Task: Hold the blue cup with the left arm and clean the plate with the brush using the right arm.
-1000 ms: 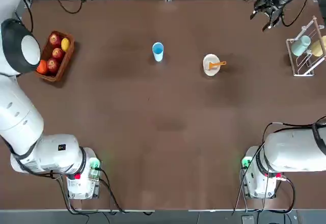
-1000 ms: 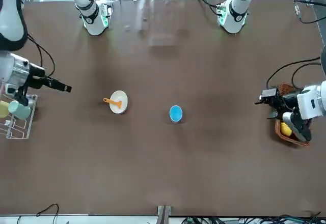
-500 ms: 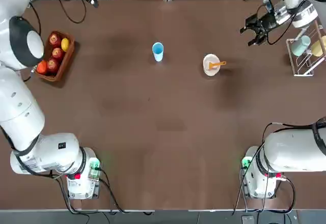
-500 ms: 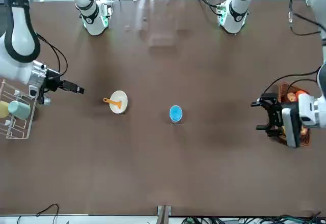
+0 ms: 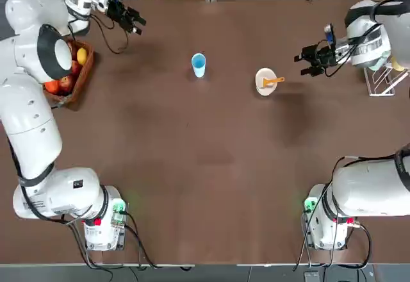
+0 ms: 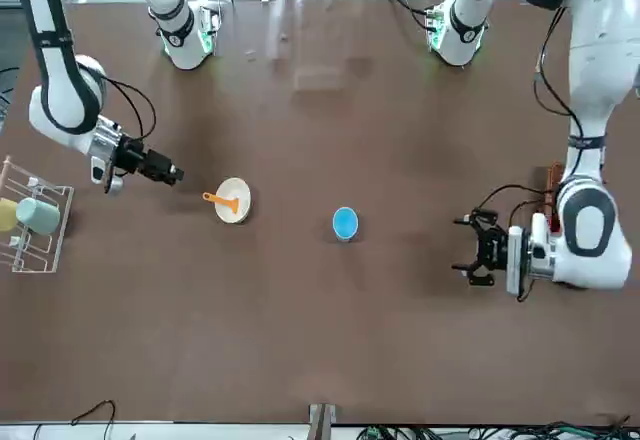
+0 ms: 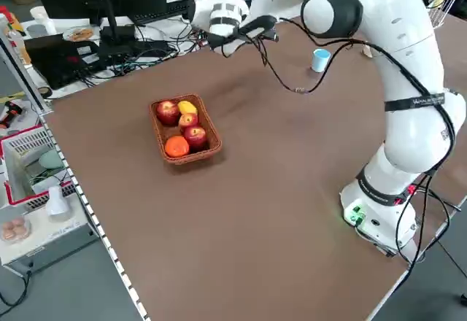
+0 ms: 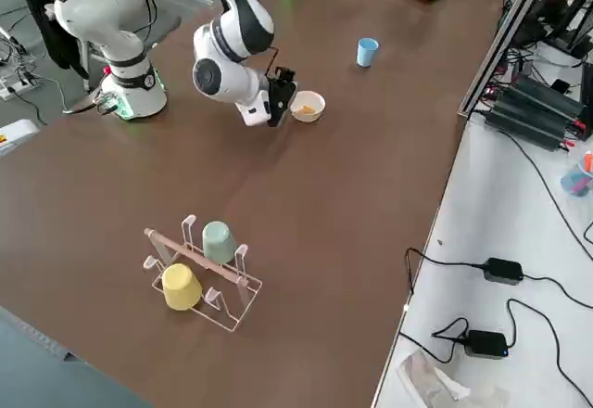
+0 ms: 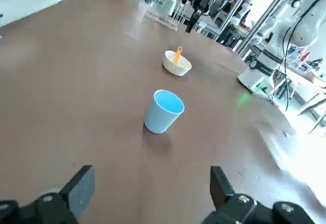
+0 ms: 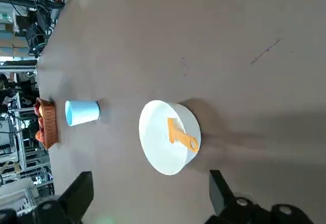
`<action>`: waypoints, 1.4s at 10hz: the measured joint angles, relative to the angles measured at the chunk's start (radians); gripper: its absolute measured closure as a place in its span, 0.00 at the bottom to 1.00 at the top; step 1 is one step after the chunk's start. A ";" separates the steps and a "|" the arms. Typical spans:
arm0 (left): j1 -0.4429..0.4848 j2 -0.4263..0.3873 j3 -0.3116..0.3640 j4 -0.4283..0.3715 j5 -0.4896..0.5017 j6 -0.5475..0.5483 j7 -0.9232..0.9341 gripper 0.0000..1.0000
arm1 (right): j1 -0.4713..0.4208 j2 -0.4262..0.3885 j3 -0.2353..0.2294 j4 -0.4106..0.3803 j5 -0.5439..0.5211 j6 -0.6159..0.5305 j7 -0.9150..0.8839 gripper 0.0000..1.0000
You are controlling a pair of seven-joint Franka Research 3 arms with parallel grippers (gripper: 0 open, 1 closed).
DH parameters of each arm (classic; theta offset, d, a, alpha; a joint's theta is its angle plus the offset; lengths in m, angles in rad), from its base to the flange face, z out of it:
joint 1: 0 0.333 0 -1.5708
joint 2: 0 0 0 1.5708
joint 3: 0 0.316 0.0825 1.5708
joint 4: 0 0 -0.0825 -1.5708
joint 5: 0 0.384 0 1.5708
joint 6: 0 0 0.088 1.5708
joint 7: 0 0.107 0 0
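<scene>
So the blue cup (image 5: pixel 198 64) was standing upright out in the open, mouth up, around the middle of the far half of the table (image 5: pixel 205 166). The plate (image 5: pixel 266 81) sat well apart from it toward the right arm's side, with the brush (image 5: pixel 273 81) lying in it, handle poking up over the rim.

Neither arm had anything. The left gripper (image 6: pixel 478 248) was spread wide and empty, aimed level at the cup but not close to it. The right gripper (image 5: pixel 306 63) was also splayed open, hovering near the plate on its outer side without touching.

My take on handling: that cup looked like thin light plastic, empty, so it'd tip or skid if nudged. I'd pinch it across the body, low-ish, with gentle force so it doesn't squash or pop out. The brush looked tiny and light with a stiff orange handle. The raised end over the rim seemed the obvious grab spot. The plate looked light too, and nothing was pinning it, so hard scrubbing would probably shove it around.

There was also a fruit basket (image 5: pixel 69 70) by the left arm and a cup rack (image 8: pixel 199 274) off to the right.
</scene>
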 joint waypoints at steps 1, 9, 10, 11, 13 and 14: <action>-0.012 0.014 -0.002 -0.025 -0.032 0.028 0.092 0.00 | 0.028 0.019 0.003 0.000 0.013 0.026 -0.024 0.00; -0.209 0.188 -0.008 -0.079 -0.256 0.125 0.434 0.00 | 0.066 0.188 0.000 0.007 0.103 0.073 -0.274 0.02; -0.239 0.193 -0.008 -0.079 -0.283 0.127 0.457 0.00 | 0.034 0.208 -0.001 0.009 0.149 0.008 -0.314 0.02; -0.263 0.194 -0.007 -0.079 -0.300 0.139 0.467 0.00 | -0.004 0.239 -0.001 0.010 0.197 -0.051 -0.367 0.03; -0.291 0.198 -0.007 -0.080 -0.339 0.154 0.515 0.00 | -0.046 0.299 -0.004 0.022 0.264 -0.121 -0.427 0.05; -0.299 0.207 -0.007 -0.080 -0.350 0.158 0.534 0.00 | -0.045 0.315 -0.002 0.031 0.296 -0.129 -0.429 0.06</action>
